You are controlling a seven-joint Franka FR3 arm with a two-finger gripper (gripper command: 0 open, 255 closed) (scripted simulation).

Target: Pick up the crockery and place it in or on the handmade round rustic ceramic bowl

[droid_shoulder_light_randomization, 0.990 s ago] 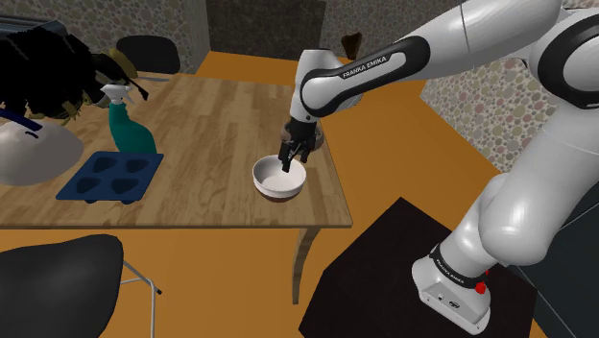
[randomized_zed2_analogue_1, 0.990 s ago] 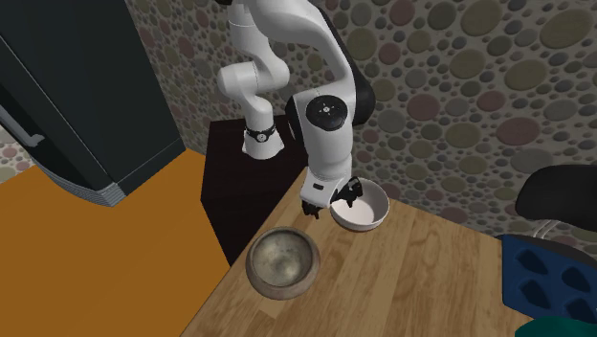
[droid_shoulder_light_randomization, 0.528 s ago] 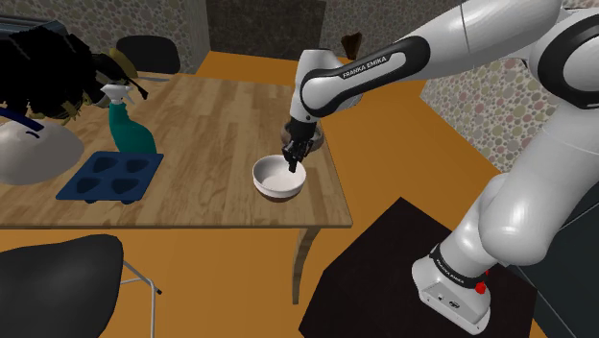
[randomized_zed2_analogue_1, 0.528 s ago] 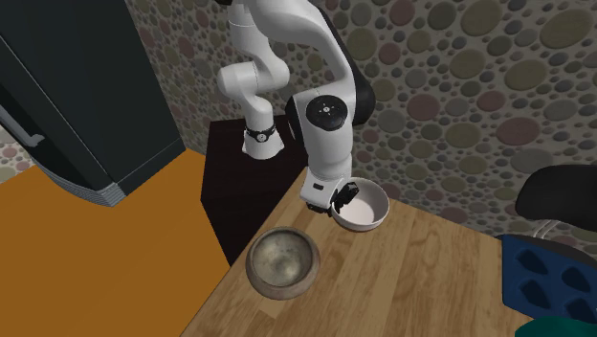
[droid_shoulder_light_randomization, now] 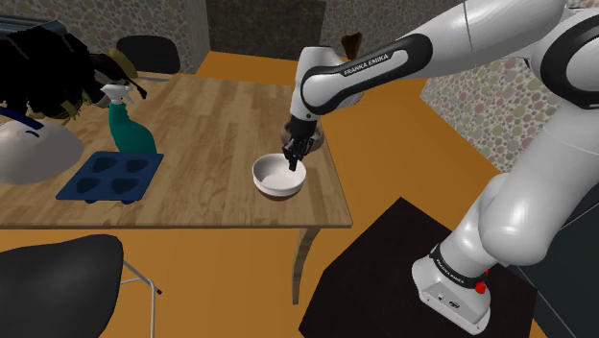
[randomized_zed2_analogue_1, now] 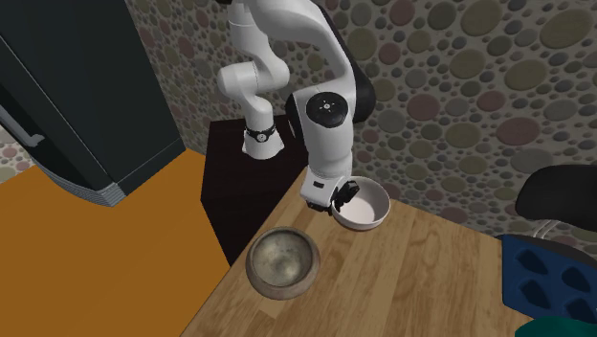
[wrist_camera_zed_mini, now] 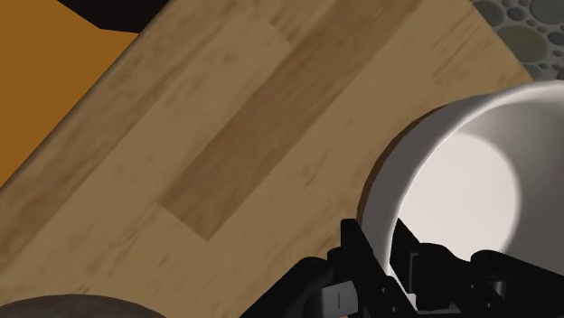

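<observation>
**Wrist view: claw (wrist_camera_zed_mini: 381, 238) pinching the white bowl (wrist_camera_zed_mini: 461, 181) by its rim**

The claw's two fingers are pressed onto the bowl's wall, one outside it and one inside. The bowl stands upright on the counter (randomized_zed2_analogue_1: 411, 287) and looks not yet lifted.

In the second exterior view the claw (randomized_zed2_analogue_1: 341, 197) grips the rim on the side facing the rustic bowl (randomized_zed2_analogue_1: 282, 260). That bowl sits near the counter's edge, toward this view's lower left of the claw, with a bare strip of wood between the two bowls.

In the shoulder view the white bowl (droid_shoulder_light_randomization: 278, 179) lies near the counter's corner closest to the stand.

The carry is likely to be a lift and a short move toward the rustic bowl. Since the white bowl hangs on the claw's far side, the claw probably has to pass beyond the rustic bowl's middle to centre it.
</observation>
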